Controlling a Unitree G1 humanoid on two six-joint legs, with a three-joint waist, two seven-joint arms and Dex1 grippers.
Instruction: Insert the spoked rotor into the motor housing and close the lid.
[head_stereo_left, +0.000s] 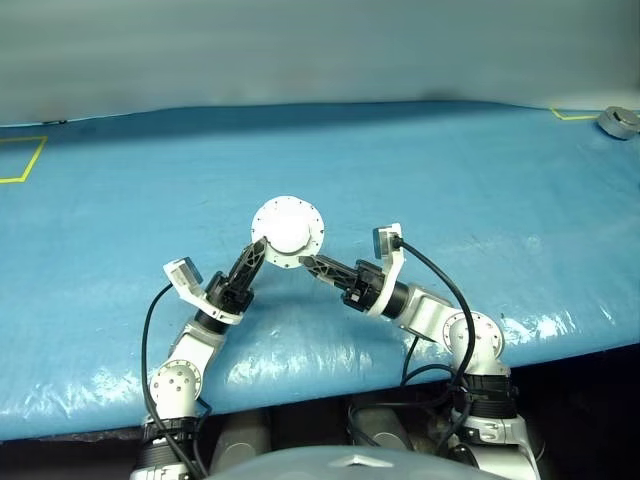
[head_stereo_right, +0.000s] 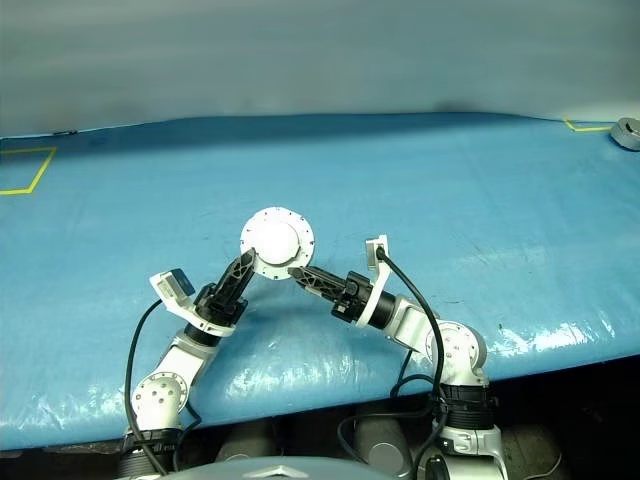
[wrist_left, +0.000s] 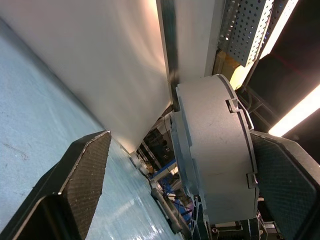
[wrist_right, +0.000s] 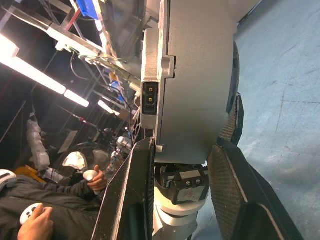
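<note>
A round silver-grey motor housing (head_stereo_left: 287, 232) hangs in the air above a blue-covered desk (head_stereo_left: 480, 180), held roughly level between the robot's two arms, its pale flat face with a ring of small lugs turned toward the head camera. The right gripper (head_stereo_left: 308, 262) reaches in from the right and clamps the housing across its thickness; in the right wrist view its two black fingers (wrist_right: 131, 195) press against the opposite faces of the grey body (wrist_right: 195, 75). The left gripper (head_stereo_left: 256, 252) points up at the housing's lower left edge with its fingers spread wide. In the left wrist view one finger (wrist_left: 85, 175) stands well apart from the housing (wrist_left: 215, 160), while the other lies just beside the rim; whether it touches is not clear. At the desk's far right corner, near a yellow tape mark (head_stereo_left: 572, 116), lies another small grey round part (head_stereo_left: 618, 122). A seated person (wrist_right: 55, 210) in a dark jacket appears in the right wrist view.
</note>
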